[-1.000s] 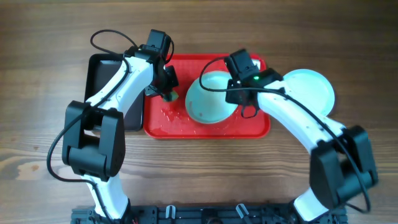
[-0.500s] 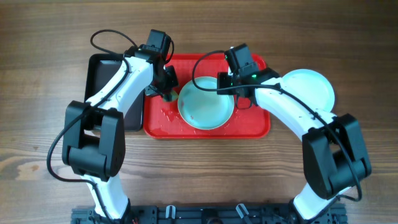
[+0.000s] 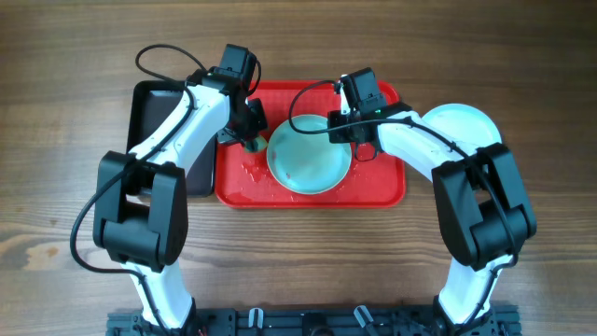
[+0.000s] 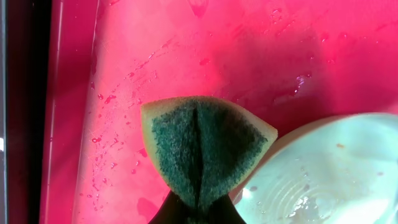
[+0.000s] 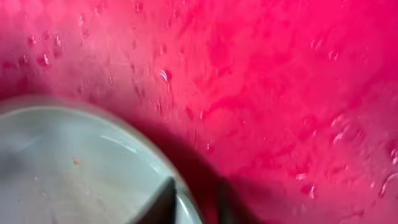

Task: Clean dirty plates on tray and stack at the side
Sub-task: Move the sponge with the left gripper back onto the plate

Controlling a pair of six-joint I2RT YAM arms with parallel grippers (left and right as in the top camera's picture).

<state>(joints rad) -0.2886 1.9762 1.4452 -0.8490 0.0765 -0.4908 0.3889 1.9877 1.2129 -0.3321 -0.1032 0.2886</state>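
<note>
So the plate [image 3: 309, 154] sits flat in the tray [image 3: 390, 192], a bit right of centre, with its 6 o'clock rim close to the tray's front lip. There's open red floor at its 8 o'clock, dotted with water drops, and a narrow strip at 3 o'clock. The left gripper [image 4: 198, 213] is pinched tight on a folded sponge [image 4: 202, 149], green side showing. It hangs just beside the plate's 9-to-10 o'clock rim, and I can't tell if they touch. The right gripper [image 3: 346, 136] is at 2 o'clock with its jaws narrow, one each side of the rim. The wrist view is too blurry to say if it's actually gripping. The plate is pale blue, wet and glossy, with a tiny orange speck or two. A second plate [image 3: 466, 131] lies on the table at the tray's 3 o'clock, and a black tray [image 3: 149, 112] butts up at 9 o'clock
</note>
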